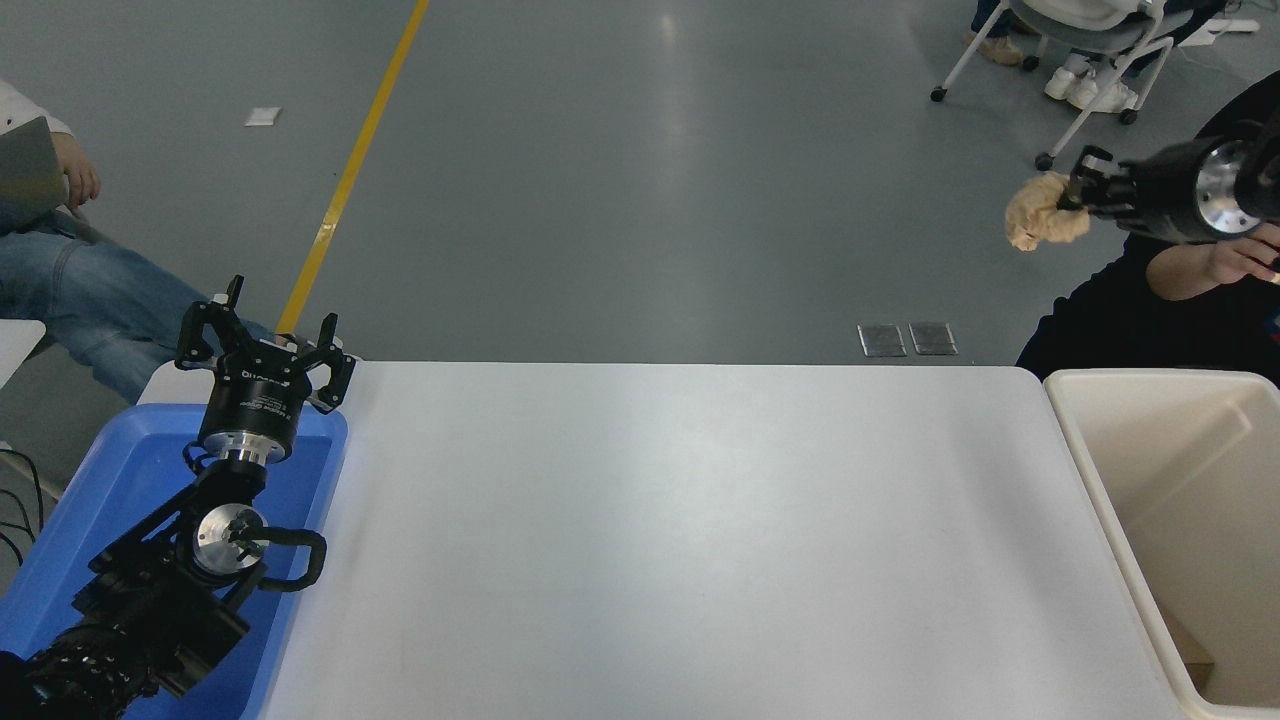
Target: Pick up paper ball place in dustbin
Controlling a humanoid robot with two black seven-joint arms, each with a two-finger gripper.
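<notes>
My right gripper point(1072, 196) comes in from the right edge, high above the table's far right corner. It is shut on the tan-brown paper ball point(1040, 212), which hangs from its tip in the air. The cream-white dustbin point(1105, 490) stands at the table's right end, below and a little to the right of the ball. My left gripper point(262, 335) is parked at the lower left over the blue tray, open and empty.
A shallow blue tray point(90, 500) sits at the table's left end under the left arm. The white table point(680, 540) lies between tray and bin. A person in black point(1150, 300) sits behind the dustbin, another person point(60, 280) at far left. An office chair point(1080, 40) stands beyond.
</notes>
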